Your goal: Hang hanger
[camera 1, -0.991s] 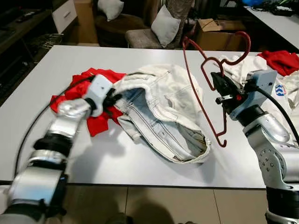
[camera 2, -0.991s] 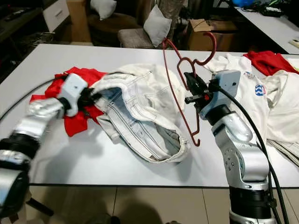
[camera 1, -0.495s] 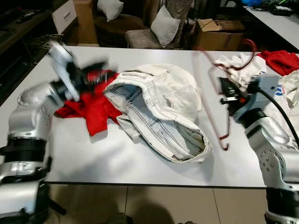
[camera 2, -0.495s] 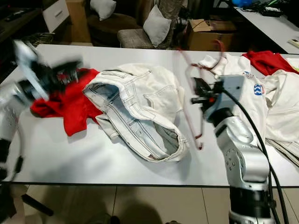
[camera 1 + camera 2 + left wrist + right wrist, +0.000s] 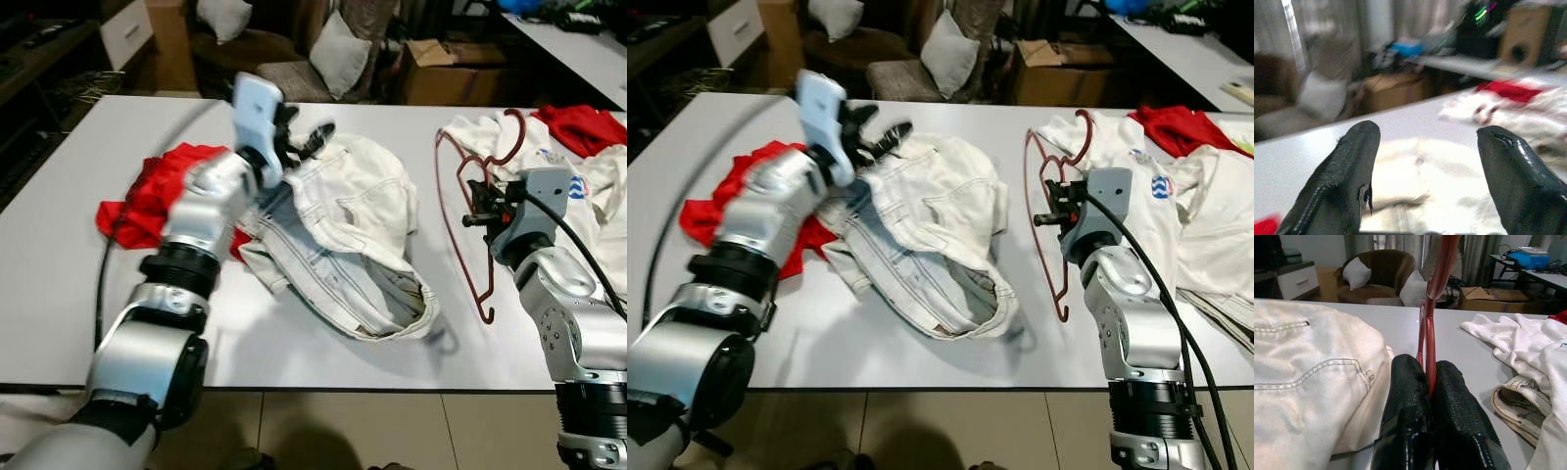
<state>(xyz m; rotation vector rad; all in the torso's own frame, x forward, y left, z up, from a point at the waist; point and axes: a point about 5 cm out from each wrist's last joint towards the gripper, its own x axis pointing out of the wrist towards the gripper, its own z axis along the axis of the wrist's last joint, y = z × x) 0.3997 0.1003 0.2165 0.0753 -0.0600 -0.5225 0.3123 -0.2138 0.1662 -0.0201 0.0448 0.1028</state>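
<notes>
A red wire hanger (image 5: 459, 238) stands tilted over the white table (image 5: 78, 274), right of a crumpled pair of white jeans (image 5: 362, 196). My right gripper (image 5: 477, 201) is shut on the hanger near its neck, and the right wrist view shows the red wire (image 5: 1442, 264) pinched between the two black fingers (image 5: 1405, 396). The hanger's lower end hangs close to the tabletop. My left gripper (image 5: 309, 137) is raised above the far-left part of the jeans. It is open, with nothing between its fingers (image 5: 1352, 161).
A red garment (image 5: 147, 196) lies left of the jeans. White shirts (image 5: 588, 186) and a red cloth (image 5: 588, 127) are piled at the table's right end. Behind the table stand chairs with pillows (image 5: 338, 49) and a cardboard box (image 5: 451, 73).
My left arm swung from the red garment up and rightward to above the jeans. My right gripper carried the hanger rightward and lower, tilting it toward the table.
</notes>
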